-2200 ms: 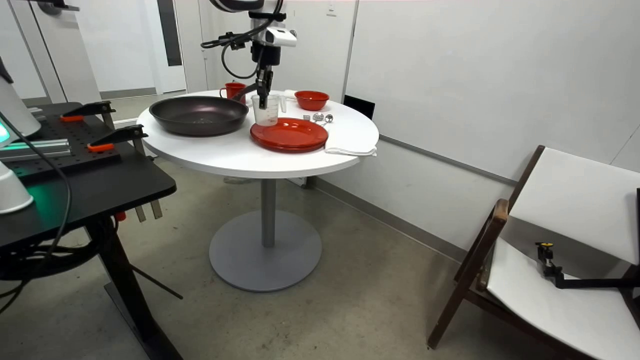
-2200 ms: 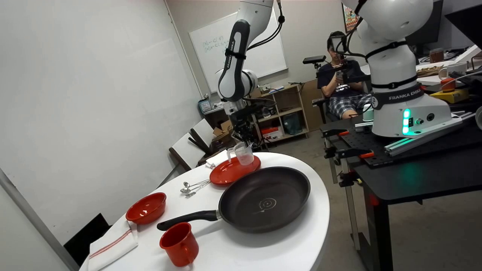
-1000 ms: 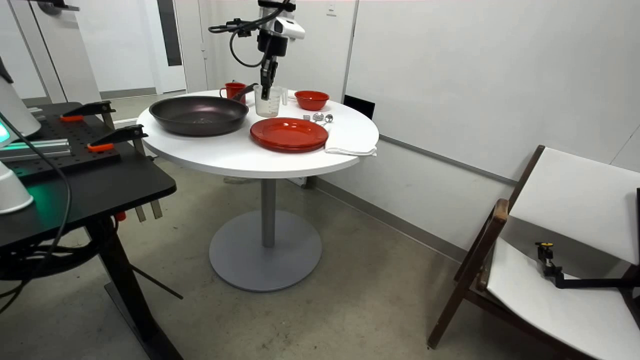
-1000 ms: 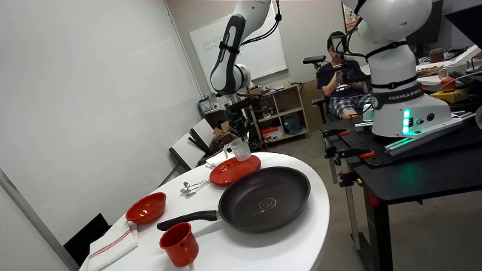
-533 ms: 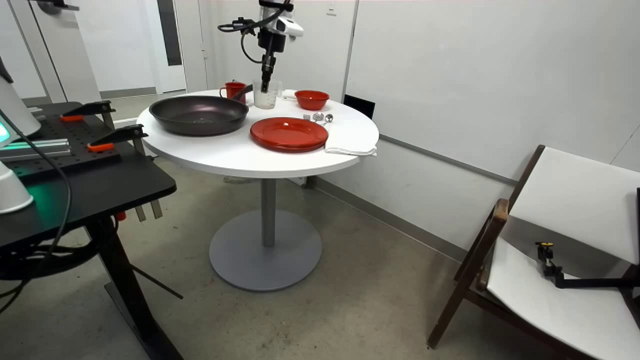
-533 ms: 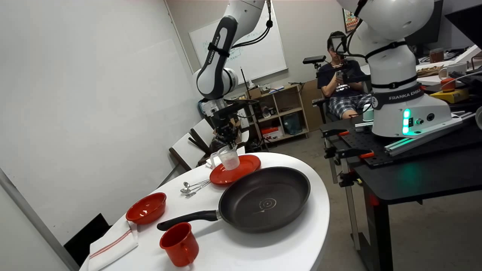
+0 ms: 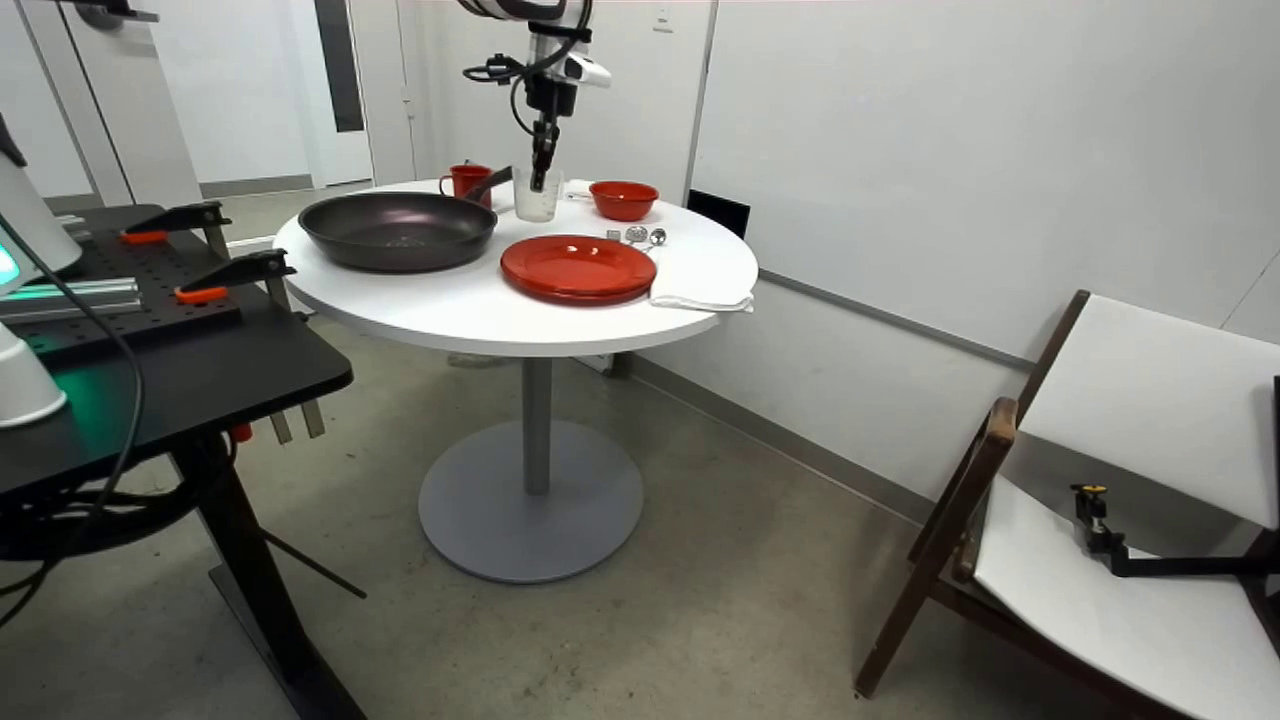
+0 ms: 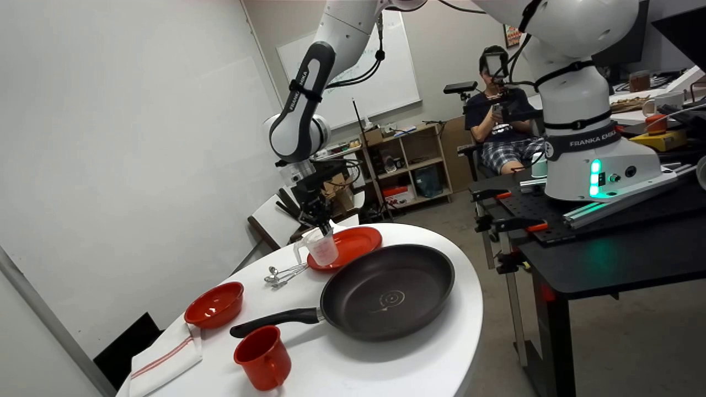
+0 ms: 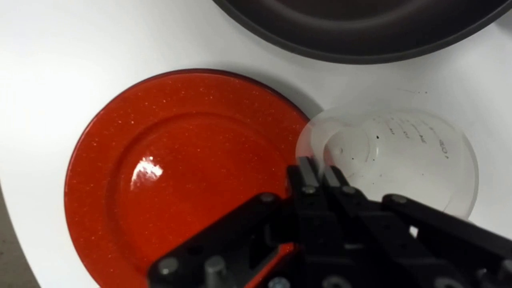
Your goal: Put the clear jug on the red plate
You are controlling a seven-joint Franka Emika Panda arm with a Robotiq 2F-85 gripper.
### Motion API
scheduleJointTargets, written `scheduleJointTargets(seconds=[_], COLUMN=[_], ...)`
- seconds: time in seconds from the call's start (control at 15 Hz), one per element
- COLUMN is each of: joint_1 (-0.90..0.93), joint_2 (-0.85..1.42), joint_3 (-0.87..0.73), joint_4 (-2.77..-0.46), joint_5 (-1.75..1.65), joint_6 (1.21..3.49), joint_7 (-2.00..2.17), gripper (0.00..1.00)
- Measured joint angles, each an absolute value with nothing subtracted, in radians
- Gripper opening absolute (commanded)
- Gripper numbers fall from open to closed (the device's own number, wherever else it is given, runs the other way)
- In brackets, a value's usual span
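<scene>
The clear jug (image 7: 532, 205) is a small see-through measuring cup, also in an exterior view (image 8: 322, 252) and at the right in the wrist view (image 9: 404, 160). My gripper (image 9: 321, 170) is shut on the jug's rim wall, one finger inside and one outside. In an exterior view the gripper (image 7: 541, 182) points down at the jug. The red plate (image 7: 578, 265) lies on the table, flat and glossy, left of the jug in the wrist view (image 9: 200, 168). The jug overlaps the plate's edge in an exterior view (image 8: 356, 242). I cannot tell whether the jug touches the table.
A black pan (image 8: 391, 292) stands close beside the plate and jug. Metal measuring spoons (image 8: 284, 274) lie near the plate. A red bowl (image 8: 215, 305), a red cup (image 8: 262, 355) and a striped cloth (image 8: 165, 361) stand farther along. A white napkin (image 7: 705, 285) touches the plate's side.
The gripper has carried the jug from over the plate's edge to beyond the plate in an exterior view. In the last half second it has moved sideways.
</scene>
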State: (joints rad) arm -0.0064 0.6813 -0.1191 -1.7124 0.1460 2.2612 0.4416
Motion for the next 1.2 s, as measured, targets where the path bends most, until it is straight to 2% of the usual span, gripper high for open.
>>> scheduleJointTargets(seconds=[1.2], joint_1=[-0.043], joint_2=[0.739], joint_3=[-0.162], joint_4=[-1.671], joint_5=[0.132], joint_6=[2.248], joint_7=[0.466], gripper=[0.01])
